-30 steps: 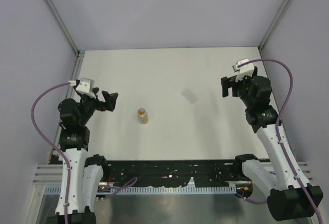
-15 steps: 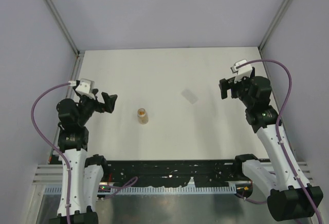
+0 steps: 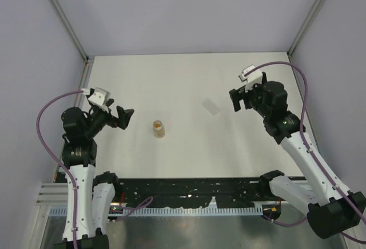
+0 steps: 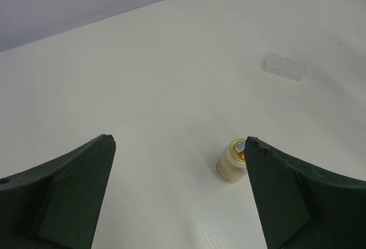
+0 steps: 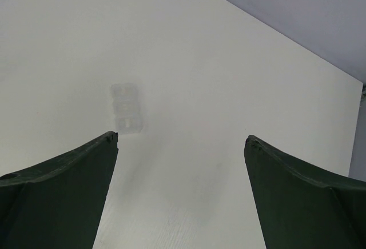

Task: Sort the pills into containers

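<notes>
On the table (image 3: 183, 77), one vial (image 3: 158, 129) stands left of centre, the other container (image 3: 211, 107) lying behind to its right.

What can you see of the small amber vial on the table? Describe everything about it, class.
The amber vial is a tiny clear plastic cylinder, tinted orange-brown by its contents, darkest near the top and paler below. It appears to stand upright on the white table, left of centre, toward the arms' side. Only the table touches it. Whether it is capped cannot be told.

One amber vial (image 3: 158, 129) and one clear container (image 3: 211, 107), two altogether.
</notes>
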Available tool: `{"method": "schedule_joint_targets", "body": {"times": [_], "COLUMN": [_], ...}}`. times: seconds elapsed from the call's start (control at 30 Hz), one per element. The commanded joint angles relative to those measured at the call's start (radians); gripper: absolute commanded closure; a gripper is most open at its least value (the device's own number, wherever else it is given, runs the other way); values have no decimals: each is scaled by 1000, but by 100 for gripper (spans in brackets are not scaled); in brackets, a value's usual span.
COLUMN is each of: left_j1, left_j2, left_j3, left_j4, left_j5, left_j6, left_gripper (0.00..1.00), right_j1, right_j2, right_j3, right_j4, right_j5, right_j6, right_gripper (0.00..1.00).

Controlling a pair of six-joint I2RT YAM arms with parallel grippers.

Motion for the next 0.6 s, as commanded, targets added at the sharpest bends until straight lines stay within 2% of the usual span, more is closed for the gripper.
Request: {"method": "schedule_joint_targets", "body": {"times": [0.0,0.2,0.33,0.57], "left_j1": [3,-2,-5,-5], "left_j2": [-34,-67,-71,-94], "left_j3": [3,-14,-26,-37], "left_j4": [-28,-71,-83,-132], "left_j5": [50,96,105,105], "left_j6": [68,134,142,188], "left_gripper": [1,1,1,1], "right_j1": [101,175,227,230], "right_j2": [59,203,359,580], "right_j3": [30,69,119,220], "right_j4": [33,56,60,34], "right_j5": [103,92,83,-12], "right_j6": [-23,-38,-57,-58], "right_gripper": [5,5,5,0]}}
